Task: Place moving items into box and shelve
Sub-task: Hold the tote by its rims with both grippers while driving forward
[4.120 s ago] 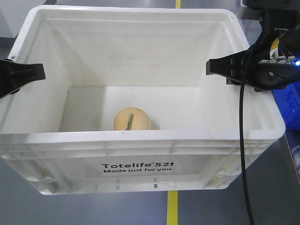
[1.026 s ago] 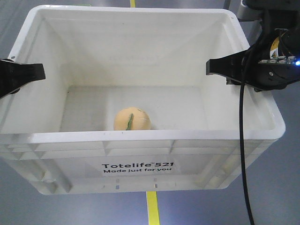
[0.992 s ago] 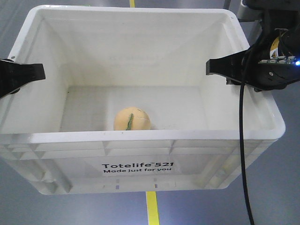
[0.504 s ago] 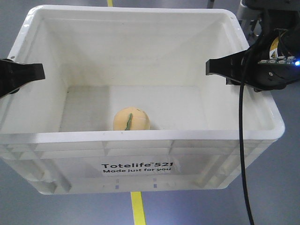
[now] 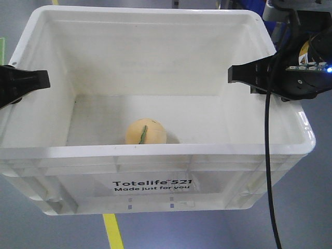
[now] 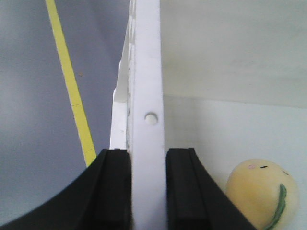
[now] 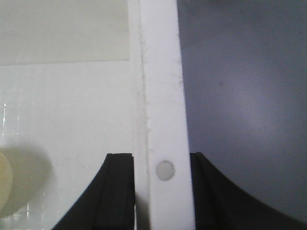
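Note:
The white ribbed box (image 5: 155, 151), printed "Totelife 521", hangs above the floor between my two grippers. Inside it, on the bottom near the front wall, lies one of the moving items, a pale orange-yellow plush toy (image 5: 146, 132) with a green stripe. My left gripper (image 5: 32, 80) is shut on the box's left rim (image 6: 146, 72), with the toy (image 6: 261, 194) about midway between the left and right walls. On the opposite side, my right gripper (image 5: 243, 74) is shut on the right rim (image 7: 156, 72). Both wrist views show black pads pressed to either side of the rim.
Grey floor lies under the box, crossed by a yellow line (image 5: 111, 231) that also shows as the yellow line (image 6: 69, 86) left of the box. A black cable (image 5: 267, 171) hangs from the right arm across the box's right front corner.
The yellow floor line has slid leftward under the box, and a blue bin seen at the right earlier is gone. Box, toy and grippers keep their places in the view.

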